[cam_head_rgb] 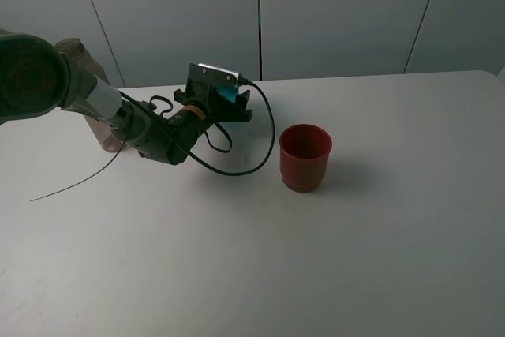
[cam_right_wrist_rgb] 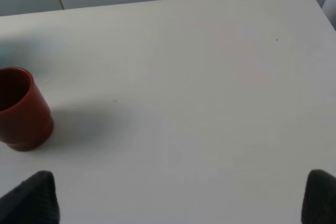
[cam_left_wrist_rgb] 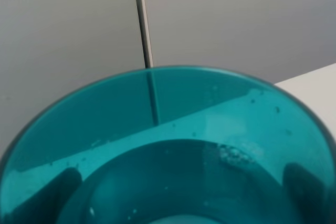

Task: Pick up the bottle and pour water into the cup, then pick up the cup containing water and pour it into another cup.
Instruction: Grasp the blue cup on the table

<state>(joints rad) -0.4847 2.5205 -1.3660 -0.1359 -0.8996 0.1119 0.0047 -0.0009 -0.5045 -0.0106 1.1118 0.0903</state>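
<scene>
My left gripper is shut on the teal cup and holds it near the table's back edge, left of and behind the dark red cup. In the left wrist view the teal cup fills the frame, with water and bubbles inside and the dark fingers showing through its walls. The brownish bottle stands at the far left, mostly hidden behind my left arm. My right gripper is open and empty; the red cup stands apart from it.
A black cable loops from the left wrist over the white table, close to the red cup. Grey wall panels stand behind the table's back edge.
</scene>
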